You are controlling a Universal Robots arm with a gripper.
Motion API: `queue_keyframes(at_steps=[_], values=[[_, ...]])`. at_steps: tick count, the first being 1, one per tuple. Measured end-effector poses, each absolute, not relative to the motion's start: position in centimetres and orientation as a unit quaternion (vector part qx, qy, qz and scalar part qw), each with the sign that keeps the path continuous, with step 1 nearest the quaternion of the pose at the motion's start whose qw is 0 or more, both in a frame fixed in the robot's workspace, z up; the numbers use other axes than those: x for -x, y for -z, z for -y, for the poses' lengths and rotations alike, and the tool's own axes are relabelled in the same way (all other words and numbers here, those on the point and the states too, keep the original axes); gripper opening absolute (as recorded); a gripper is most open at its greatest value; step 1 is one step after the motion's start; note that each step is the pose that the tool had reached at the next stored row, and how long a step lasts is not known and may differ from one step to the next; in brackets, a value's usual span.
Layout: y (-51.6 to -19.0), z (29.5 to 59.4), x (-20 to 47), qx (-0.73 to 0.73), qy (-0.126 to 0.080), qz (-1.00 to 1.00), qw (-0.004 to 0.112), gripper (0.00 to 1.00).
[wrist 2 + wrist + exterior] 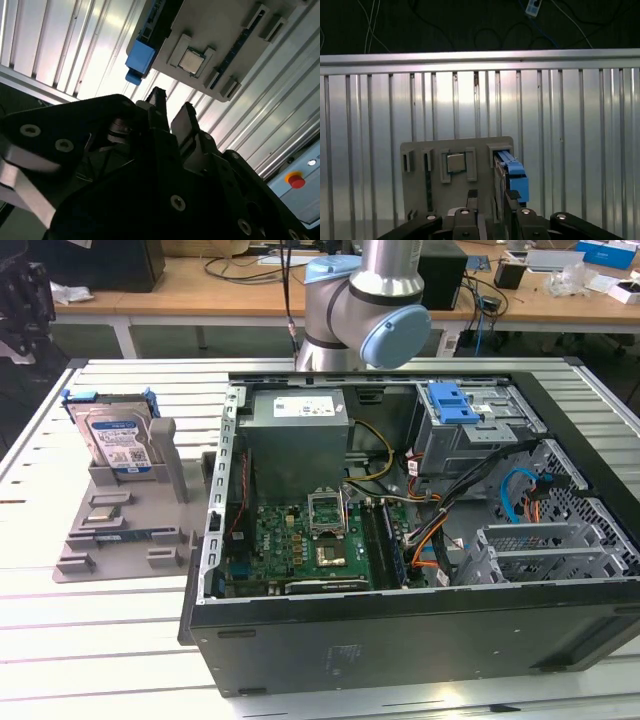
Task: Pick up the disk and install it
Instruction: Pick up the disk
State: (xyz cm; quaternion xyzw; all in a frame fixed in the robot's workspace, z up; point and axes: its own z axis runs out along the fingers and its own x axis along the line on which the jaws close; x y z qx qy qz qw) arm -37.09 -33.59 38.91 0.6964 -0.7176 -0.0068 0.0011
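- The disk (pixel 118 440) stands on its edge in a grey holder (pixel 120 540), at the exterior view's left of the computer case (pixel 400 640).
- The gripper (pixel 172 104) is apart from the disk. Its two fingers have a small gap and hold nothing.

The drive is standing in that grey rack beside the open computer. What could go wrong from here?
The disk stands on edge in a slot of the grey holder; an off-centre grab by the open tool might tilt or jam it. A processor chip sits in the same holder close by and could get knocked. Inside the computer case, loose cables crowd the drive cage and might snag the disk.
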Motion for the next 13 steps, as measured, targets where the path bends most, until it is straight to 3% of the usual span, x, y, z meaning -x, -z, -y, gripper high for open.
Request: queue_keyframes(at_steps=[2, 13], values=[[-38.9, 33.6, 37.1, -0.696, 0.007, 0.718, 0.001, 0.48], [-38.8, 32.2, 35.4, -0.697, 0.007, 0.717, 0.001, 0.48]])
